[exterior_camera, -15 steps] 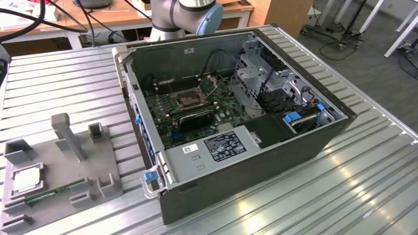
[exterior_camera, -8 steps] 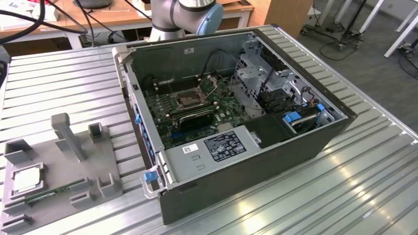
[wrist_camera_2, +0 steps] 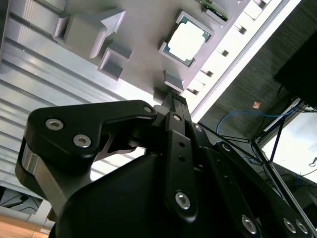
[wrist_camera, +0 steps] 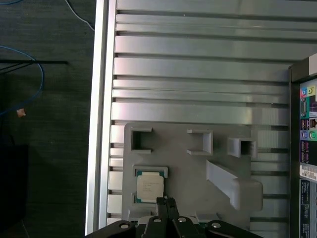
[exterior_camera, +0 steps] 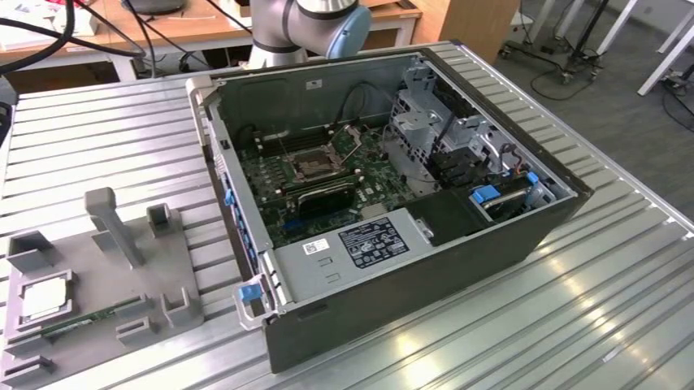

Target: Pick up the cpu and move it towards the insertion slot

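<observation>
The cpu [exterior_camera: 44, 299], a pale silvery square chip, lies flat in a recess of the grey tray [exterior_camera: 103, 280] at the exterior view's lower left. Both wrist views look down on the cpu [wrist_camera_2: 187, 37] [wrist_camera: 149, 187] from well above. My black gripper [wrist_camera: 166, 202] [wrist_camera_2: 171, 99] hangs over the tray beside the chip, apart from it, its fingers closed together on nothing. The insertion slot [exterior_camera: 312, 166], a shiny metal frame with a dark centre, sits on the green board inside the open computer case [exterior_camera: 434, 268].
A thin green memory stick [exterior_camera: 76, 322] [wrist_camera_2: 214, 10] lies in the tray next to the cpu. Grey posts and blocks [exterior_camera: 112, 227] [wrist_camera: 233, 182] stand up from the tray. The ribbed metal table [exterior_camera: 607, 309] ends close to the tray, with dark floor and cables [wrist_camera: 29, 99] beyond.
</observation>
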